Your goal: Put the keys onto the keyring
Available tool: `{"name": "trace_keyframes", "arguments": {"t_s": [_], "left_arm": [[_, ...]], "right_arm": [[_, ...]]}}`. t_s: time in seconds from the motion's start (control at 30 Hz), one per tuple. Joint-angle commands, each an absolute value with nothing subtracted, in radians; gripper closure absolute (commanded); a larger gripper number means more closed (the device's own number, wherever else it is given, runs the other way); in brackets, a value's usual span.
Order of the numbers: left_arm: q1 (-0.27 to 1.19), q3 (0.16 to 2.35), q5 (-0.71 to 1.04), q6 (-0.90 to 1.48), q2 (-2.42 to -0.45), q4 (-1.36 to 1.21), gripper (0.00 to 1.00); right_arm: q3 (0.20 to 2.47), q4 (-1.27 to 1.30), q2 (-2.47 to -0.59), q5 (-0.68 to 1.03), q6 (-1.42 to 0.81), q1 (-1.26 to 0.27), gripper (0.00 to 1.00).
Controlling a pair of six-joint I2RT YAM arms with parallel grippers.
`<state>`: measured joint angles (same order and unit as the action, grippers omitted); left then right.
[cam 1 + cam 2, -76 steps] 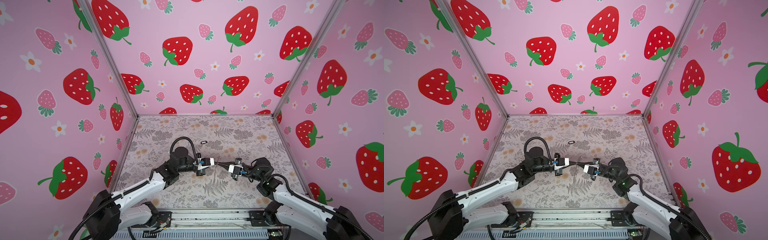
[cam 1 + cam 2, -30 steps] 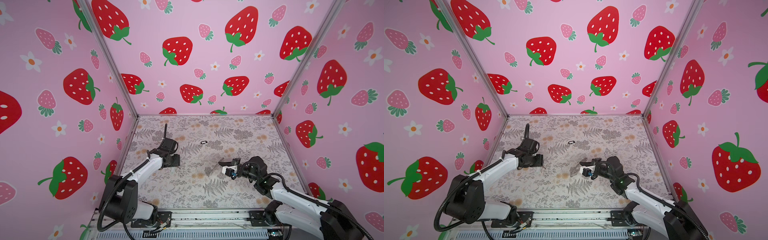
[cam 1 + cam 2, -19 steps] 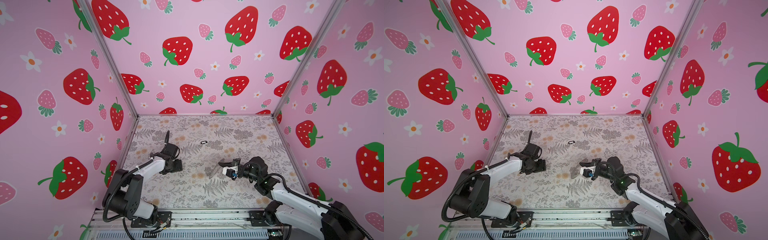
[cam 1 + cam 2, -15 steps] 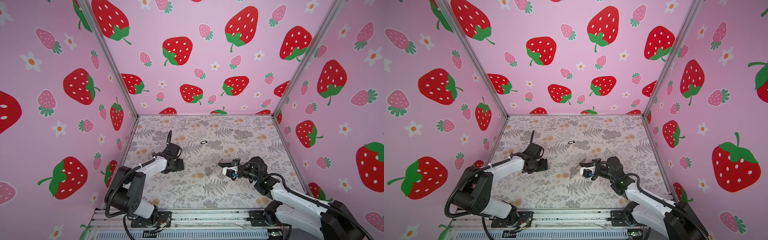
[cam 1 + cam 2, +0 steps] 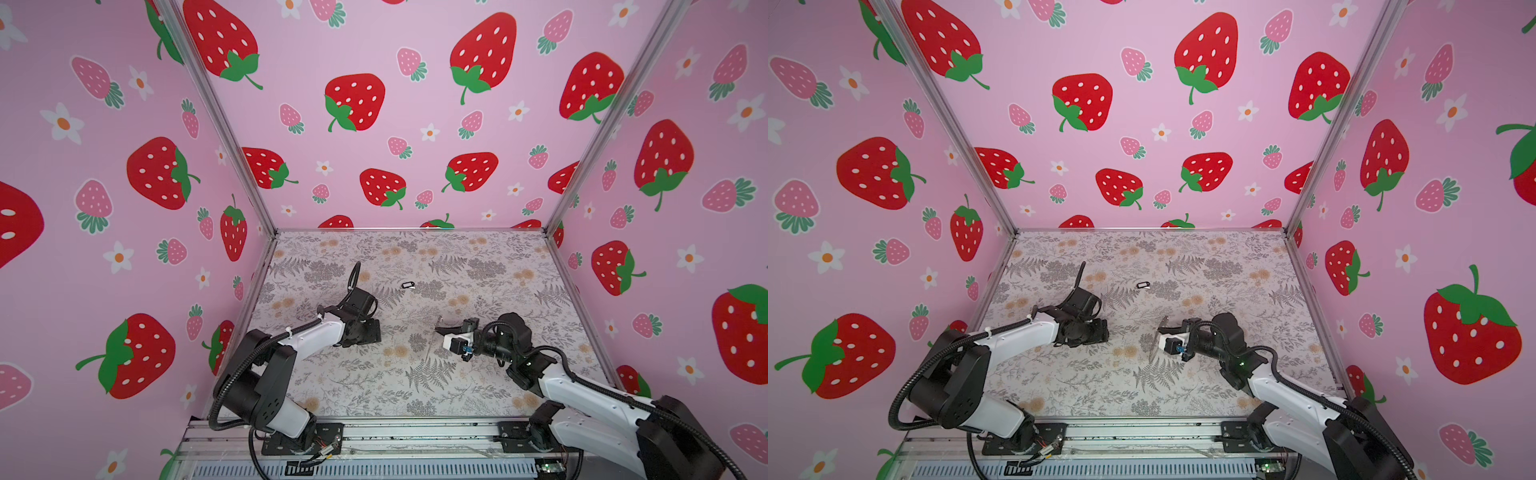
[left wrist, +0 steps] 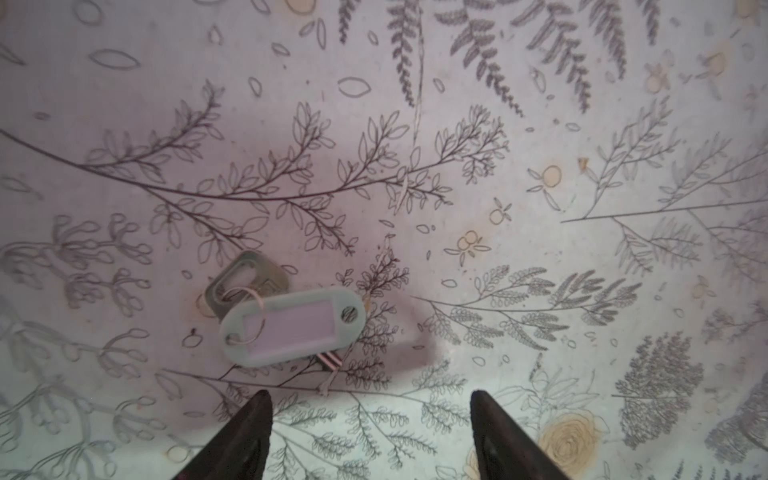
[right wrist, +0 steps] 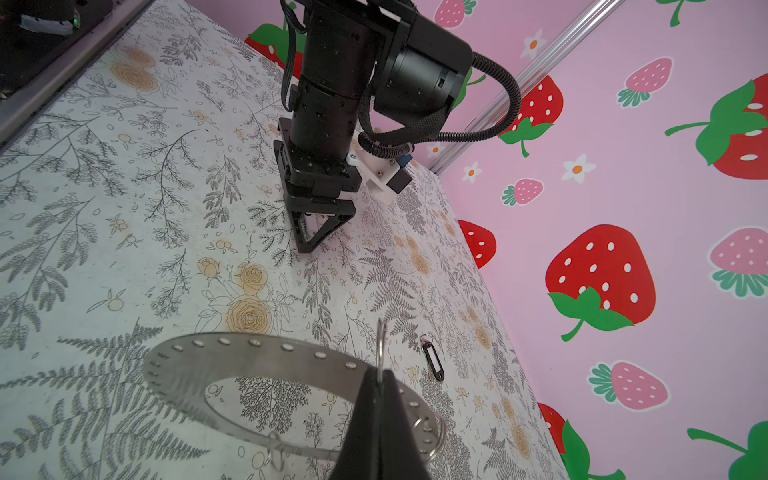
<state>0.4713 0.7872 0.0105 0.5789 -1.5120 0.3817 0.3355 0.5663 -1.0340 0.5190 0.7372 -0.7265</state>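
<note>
**Both top views.** My left end effector (image 5: pixel 365 332) points down at the floral tabletop (image 5: pixel 478 257) on its left side. My right end effector (image 5: pixel 441 330) reaches in from the right, well apart from the left one.

**Left wrist view.** The left end effector (image 6: pixel 372 436) has its jaws spread, with nothing between them. Just ahead of its fingertips (image 6: pixel 249 432) the dark grey metal key (image 6: pixel 249 276) lies flat on the tabletop. Its white tag (image 6: pixel 291 328) rests across the key, joined to it by a thin wire loop (image 6: pixel 255 316).

**Right wrist view.** The right end effector (image 7: pixel 376 415) is closed on the rim of the keyring (image 7: pixel 249 357). The top views show the keyring standing nearly edge-on. I cannot tell whether its lower edge touches the tabletop.

**Remaining item.** The black-rimmed oval tag (image 5: pixel 408 285) lies alone on the tabletop behind both arms, touching neither.
</note>
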Motion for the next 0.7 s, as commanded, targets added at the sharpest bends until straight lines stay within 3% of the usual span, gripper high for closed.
{"name": "trace_keyframes", "arguments": {"t_s": [0.0, 0.27, 0.67], "left_arm": [[0.472, 0.832, -0.114, 0.540, -1.465, 0.473, 0.27], [0.474, 0.967, -0.250, 0.420, -1.594, 0.593, 0.43], [0.528, 1.097, -0.377, 0.350, -1.758, 0.714, 0.51]], "right_arm": [[0.355, 0.583, -1.040, 0.548, 0.746, -0.733, 1.00], [0.359, 0.574, -1.048, 0.552, 0.746, -0.733, 1.00], [0.363, 0.563, -1.053, 0.553, 0.742, -0.733, 1.00]]}}
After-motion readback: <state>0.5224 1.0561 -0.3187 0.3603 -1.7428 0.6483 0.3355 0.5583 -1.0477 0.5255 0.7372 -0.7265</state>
